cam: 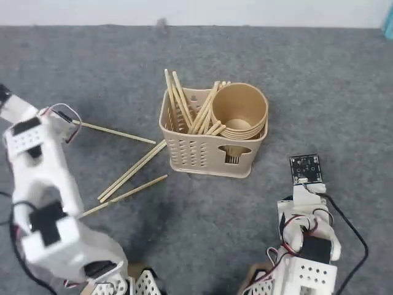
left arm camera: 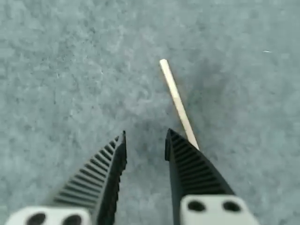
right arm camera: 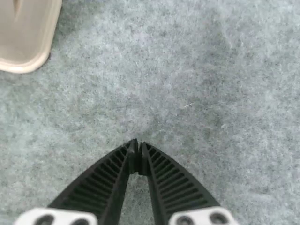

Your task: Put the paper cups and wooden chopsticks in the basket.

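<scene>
1. The paper cups [cam: 241, 110] sit stacked inside the basket [cam: 209, 157], toward its right side; a bundle of wooden chopsticks [cam: 184, 104] leans beside them in the same basket.
2. Left of the basket, on the grey carpet [cam: 307, 74], lie a loose pair [cam: 132, 171], one end by the basket wall, and a single stick [cam: 126, 195] near them.
3. The left gripper [left arm camera: 145, 136] hangs over the carpet, fingers parted by a moderate gap, holding nothing; a lone chopstick [left arm camera: 177, 101] runs just beside one finger, outside the gap.
4. The right gripper [right arm camera: 138, 142] has its tips pressed together, empty, above the carpet near a basket corner.
</scene>
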`<state>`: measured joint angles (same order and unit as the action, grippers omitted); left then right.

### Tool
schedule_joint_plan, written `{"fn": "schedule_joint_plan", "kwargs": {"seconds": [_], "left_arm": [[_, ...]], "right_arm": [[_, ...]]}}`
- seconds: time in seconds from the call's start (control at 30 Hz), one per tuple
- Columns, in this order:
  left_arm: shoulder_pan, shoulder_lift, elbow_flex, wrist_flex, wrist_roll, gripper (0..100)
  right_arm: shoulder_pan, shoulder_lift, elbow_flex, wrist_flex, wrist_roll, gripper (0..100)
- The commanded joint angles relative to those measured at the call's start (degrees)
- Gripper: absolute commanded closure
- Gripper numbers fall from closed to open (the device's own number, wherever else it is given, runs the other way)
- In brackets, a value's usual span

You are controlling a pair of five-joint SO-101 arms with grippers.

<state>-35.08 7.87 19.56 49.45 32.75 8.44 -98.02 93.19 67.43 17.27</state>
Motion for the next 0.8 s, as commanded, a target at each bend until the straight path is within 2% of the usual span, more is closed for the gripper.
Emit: {"fn": "schedule_joint_plan", "kwargs": {"seconds": [0.0,0.13,0.77], "left_arm": [[0.0,6.51,-10.42,2.46,2.64,87],[-0.09,11.87,-17.36,4.75,5.1,87],[0.35,36.48,-39.08,3.08,10.2,87]], "right_arm": [[-0.04,-0.66,-0.62,0.75,0.62,99.2],[-0.04,-0.66,-0.62,0.75,0.62,99.2],[-0.04,-0.66,-0.62,0.75,0.62,99.2]]}}
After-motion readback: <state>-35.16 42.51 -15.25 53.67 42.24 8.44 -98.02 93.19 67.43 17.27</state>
